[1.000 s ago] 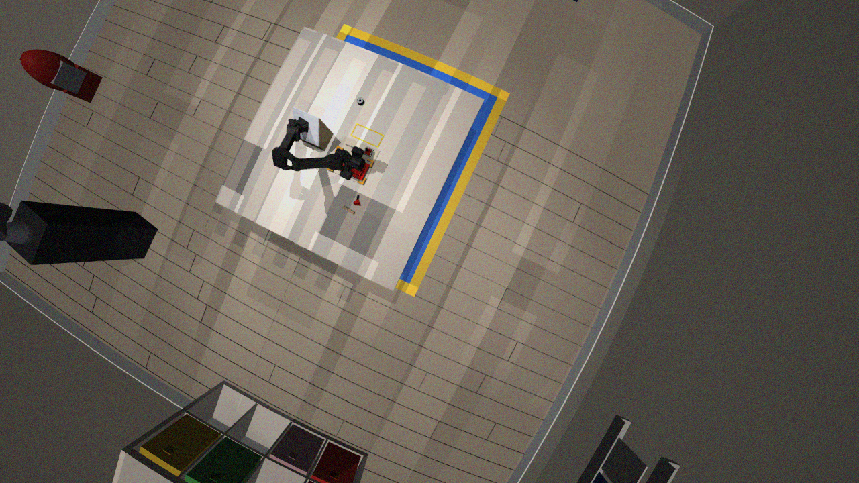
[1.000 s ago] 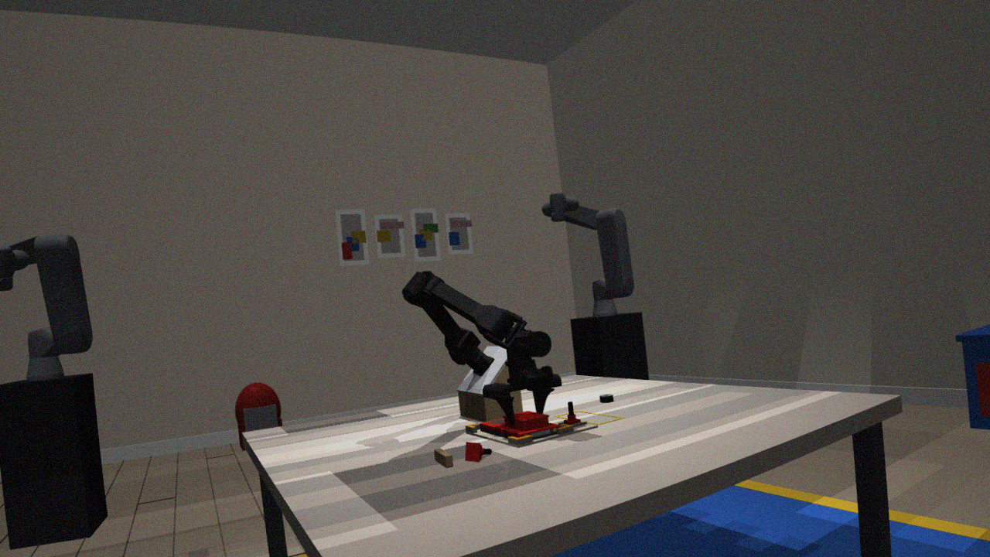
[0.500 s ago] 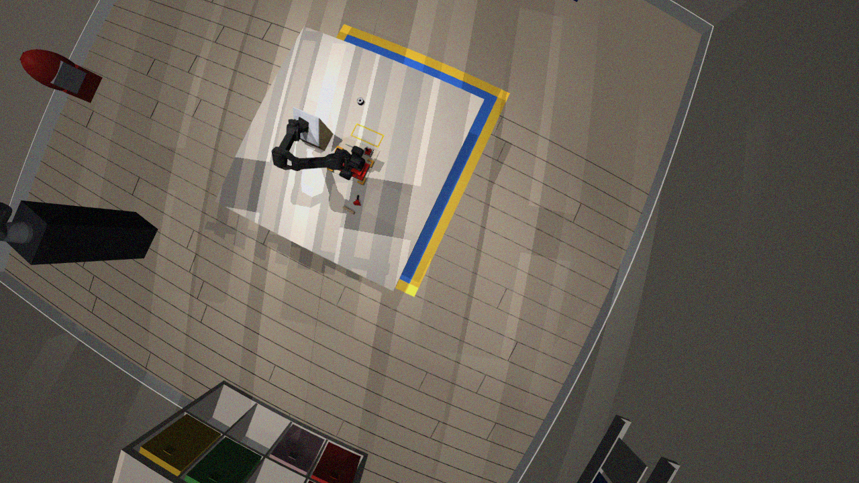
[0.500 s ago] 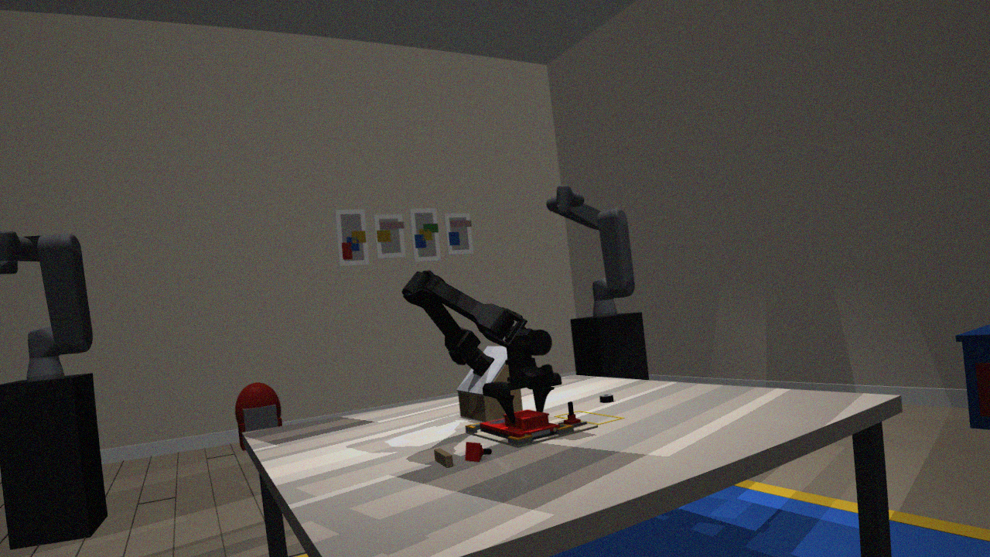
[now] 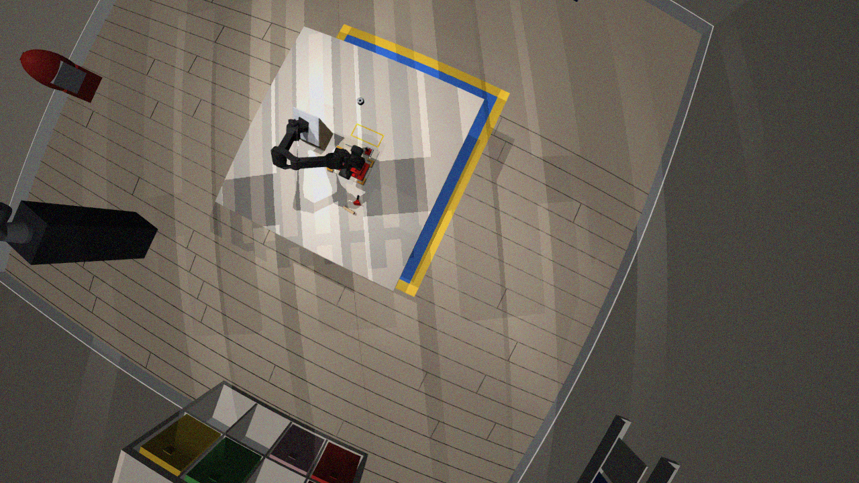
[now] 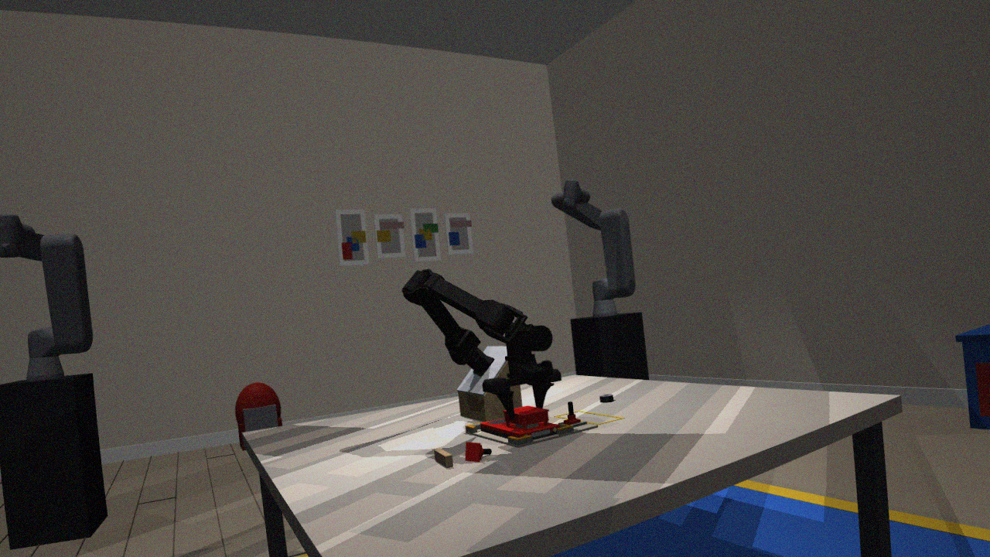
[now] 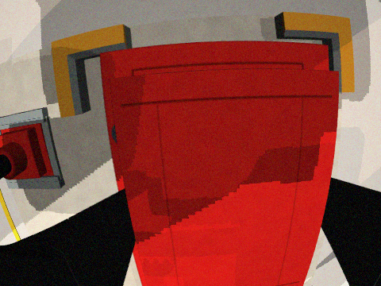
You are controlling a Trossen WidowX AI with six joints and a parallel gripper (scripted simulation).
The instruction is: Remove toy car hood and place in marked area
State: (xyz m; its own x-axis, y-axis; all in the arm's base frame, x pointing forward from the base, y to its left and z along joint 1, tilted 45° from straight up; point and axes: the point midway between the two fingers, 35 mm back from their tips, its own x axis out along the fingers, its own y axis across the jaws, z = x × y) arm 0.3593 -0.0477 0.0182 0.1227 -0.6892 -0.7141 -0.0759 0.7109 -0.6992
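The red toy car (image 5: 363,172) (image 6: 525,426) sits in a fixture with orange corner brackets (image 7: 68,60). Its red hood (image 7: 228,164) fills the wrist view. My gripper (image 7: 228,194) (image 6: 524,404) (image 5: 354,161) is down over the car, with a black finger on each side of the hood, shut on it. The hood still lies on the car. The marked area is a yellow outlined rectangle (image 5: 370,129) (image 6: 600,413) on the table just beyond the car; a bit of its line also shows in the wrist view (image 7: 8,218).
A red part with a black peg (image 6: 571,414) (image 7: 24,151) stands beside the car near the marked area. A red block (image 6: 475,451), a small wooden block (image 6: 442,457), a black disc (image 6: 607,398) (image 5: 360,100) and a tan box (image 6: 481,401) are on the table.
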